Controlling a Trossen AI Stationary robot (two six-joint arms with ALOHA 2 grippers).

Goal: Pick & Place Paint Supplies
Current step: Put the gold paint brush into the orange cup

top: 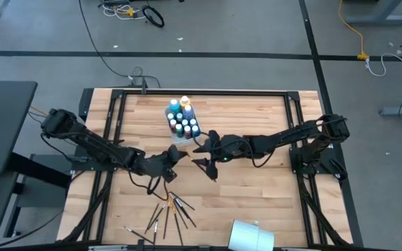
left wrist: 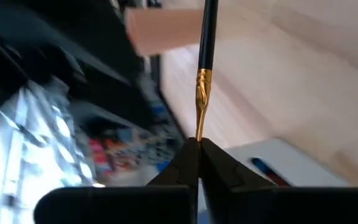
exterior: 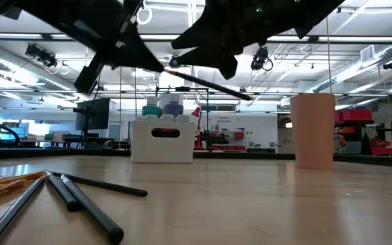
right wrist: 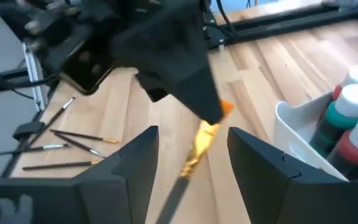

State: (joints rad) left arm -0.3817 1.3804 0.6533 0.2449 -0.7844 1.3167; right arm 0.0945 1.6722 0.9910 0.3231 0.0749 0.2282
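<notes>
The left gripper (left wrist: 197, 149) pinched the brush (left wrist: 205, 56) by its tip; light, stiff, slippery (best gripped mid-handle). The right gripper (right wrist: 191, 149) stood half open.

From above we see the wooden table (top: 257, 202) evenly and softly lit, with only faint shadows under the arms. At table height, we look into bright ceiling strip lights (exterior: 359, 68), so both arms read as black silhouettes; the nearest brushes (exterior: 80, 201) are soft, out of focus. In the left wrist picture the held brush (left wrist: 202, 93) is fairly sharp, its gold ferrule glinting, while the background smears into blur, perhaps from motion. In the right wrist picture everything looks soft, the left gripper (right wrist: 213, 115) blurred, and the white bottle caps (right wrist: 356, 99) are slightly washed out.
</notes>
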